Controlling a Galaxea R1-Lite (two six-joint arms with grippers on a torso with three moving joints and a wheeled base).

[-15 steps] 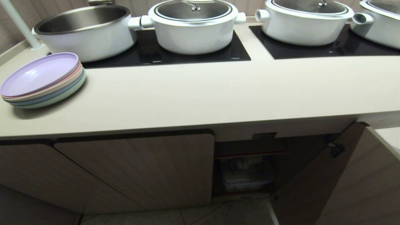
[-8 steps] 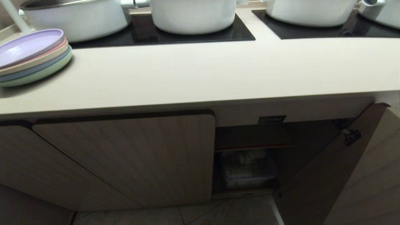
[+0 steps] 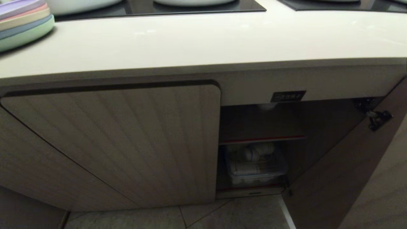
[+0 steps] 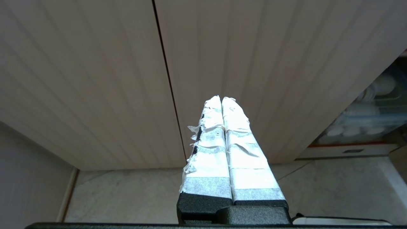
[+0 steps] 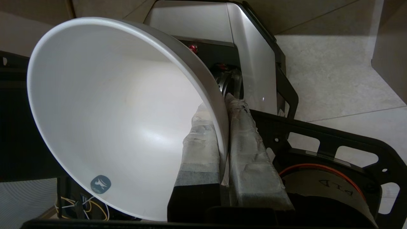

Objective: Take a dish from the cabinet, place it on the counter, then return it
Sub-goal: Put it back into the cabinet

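Observation:
The dish, a deep plain white bowl, hangs over the robot's base and the tiled floor with my right gripper shut on its rim, one finger inside and one outside. In the head view neither arm shows. There the cream counter runs across the top. Below it the beige fluted cabinet has its right door swung open. Inside are a red-edged shelf and a clear bin of white bowls. My left gripper is shut on nothing, parked low before the closed fluted doors.
A stack of pastel plates sits at the counter's left end. Black cooktop glass lies along its back. A small black label marks the cabinet's top rail. A hinge juts from the open door. Tiled floor lies below.
The head camera has sunk: counter, pots and plates slid up the picture and the open cabinet compartment now fills more of it. Nothing on the counter itself has shifted.

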